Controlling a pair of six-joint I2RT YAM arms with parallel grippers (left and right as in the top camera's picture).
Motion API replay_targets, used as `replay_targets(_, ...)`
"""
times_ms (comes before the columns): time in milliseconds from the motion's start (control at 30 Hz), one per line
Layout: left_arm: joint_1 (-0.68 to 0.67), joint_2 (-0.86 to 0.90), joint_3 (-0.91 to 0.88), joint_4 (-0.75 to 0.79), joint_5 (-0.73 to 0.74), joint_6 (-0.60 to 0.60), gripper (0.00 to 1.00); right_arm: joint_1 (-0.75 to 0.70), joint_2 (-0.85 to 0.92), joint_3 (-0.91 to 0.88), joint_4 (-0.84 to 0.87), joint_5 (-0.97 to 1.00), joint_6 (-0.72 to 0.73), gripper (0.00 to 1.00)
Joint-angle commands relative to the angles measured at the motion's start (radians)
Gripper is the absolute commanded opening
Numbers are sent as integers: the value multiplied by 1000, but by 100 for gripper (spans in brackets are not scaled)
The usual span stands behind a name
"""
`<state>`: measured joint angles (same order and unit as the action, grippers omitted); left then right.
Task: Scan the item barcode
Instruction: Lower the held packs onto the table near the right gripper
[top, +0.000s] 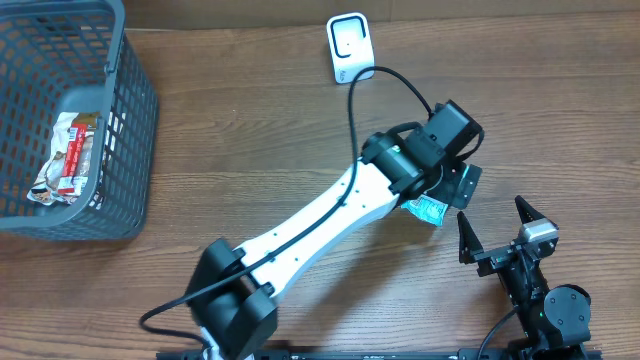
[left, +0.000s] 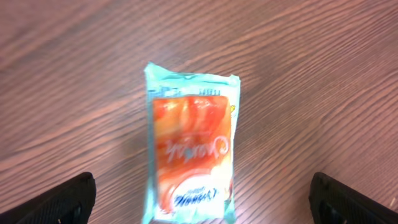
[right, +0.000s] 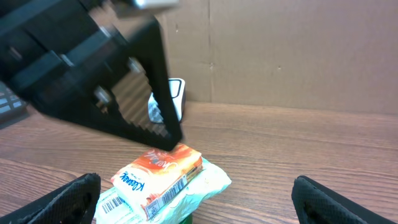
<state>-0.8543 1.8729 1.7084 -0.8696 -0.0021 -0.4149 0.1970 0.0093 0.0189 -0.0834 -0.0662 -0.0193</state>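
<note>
left gripper (left: 200, 200) gapes wide and empty, the packet (left: 191, 149) lying flat on the table (left: 323, 74) right beneath it. right gripper (top: 492, 215), open too, sits just beside. scanner (top: 349, 47) well beyond: pickup and scan apparently remain.

Several packets (left: 193, 152), one scanner (top: 349, 47), one basket (top: 134, 150)
</note>
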Motion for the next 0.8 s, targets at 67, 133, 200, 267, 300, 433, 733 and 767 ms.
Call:
replay_targets(67, 66, -50, 25, -20, -34, 34, 100, -2, -6, -11, 3, 12, -5, 100)
replay_targets(133, 90, -52, 25, -20, -23, 34, 100, -2, -6, -11, 3, 12, -5, 100)
replay_targets(200, 111, -54, 25, -21, -5, 34, 100, -2, -6, -11, 3, 12, -5, 100)
replay_targets(267, 129, -55, 25, -24, 14, 34, 100, -2, -6, -11, 3, 12, -5, 100)
replay_targets(300, 137, -55, 25, -25, 25, 35, 100, -2, -6, -11, 3, 12, -5, 100)
replay_targets(433, 161, -56, 25, -31, 50, 42, 100, -2, -6, -11, 3, 12, -5, 100)
replay_targets(733, 163, -53, 22, -50, 161, 71, 100, -2, -6, -11, 3, 12, -5, 100)
replay_targets(767, 159, -52, 21, -50, 185, 94, 100, -2, -6, -11, 3, 12, -5, 100)
